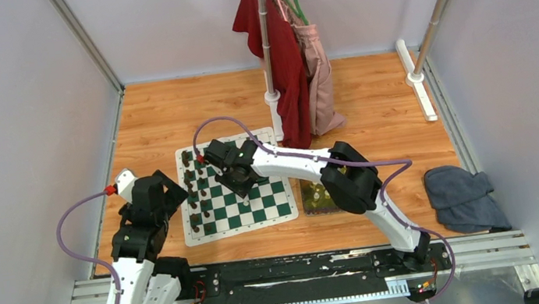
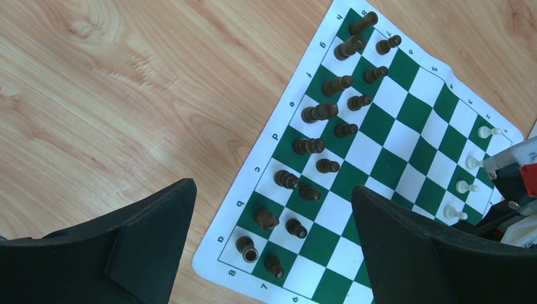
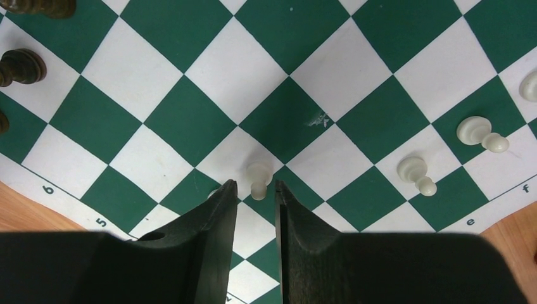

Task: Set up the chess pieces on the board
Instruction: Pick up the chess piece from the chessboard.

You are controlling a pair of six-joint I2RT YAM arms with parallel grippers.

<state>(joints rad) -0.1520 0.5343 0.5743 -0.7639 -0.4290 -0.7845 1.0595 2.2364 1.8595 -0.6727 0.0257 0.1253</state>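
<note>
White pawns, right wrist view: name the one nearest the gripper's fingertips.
The pawn directly ahead of the right gripper, its head between the fingertips; another pawn stands close by on its left, the others far off to its right.

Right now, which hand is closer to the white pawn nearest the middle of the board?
Right. The right gripper has its closing jaws either side of the pawn. The left gripper hovers off the board's other side, by the dark pieces.
</note>
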